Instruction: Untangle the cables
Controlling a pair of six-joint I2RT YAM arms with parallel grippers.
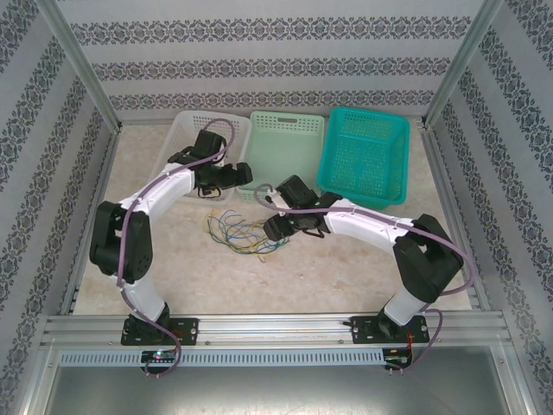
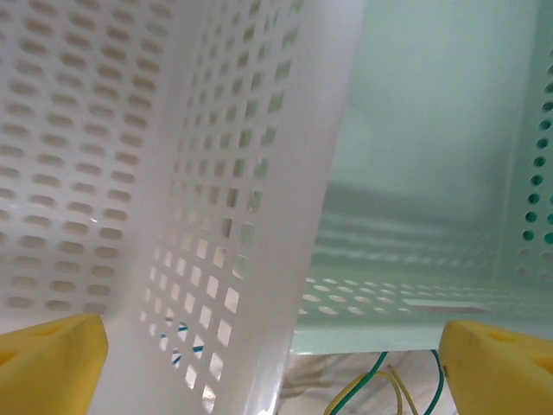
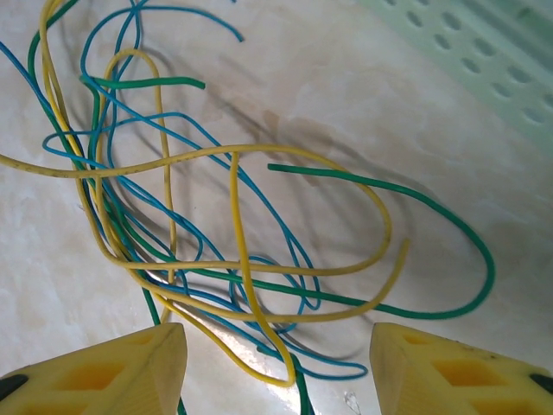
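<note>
While the cables (image 3: 233, 225) lie tangled mid-frame, right end effector (image 3: 276, 367) and left end effector (image 2: 275, 363) gape empty; next likely needs pinching one strand.

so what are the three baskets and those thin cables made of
The white basket, pale green basket and teal basket look like moulded plastic: even colour, slight gloss, regular grid holes. The cables look like wire in smooth plastic sheathing, shiny, holding springy loops; their core is hidden.
</note>
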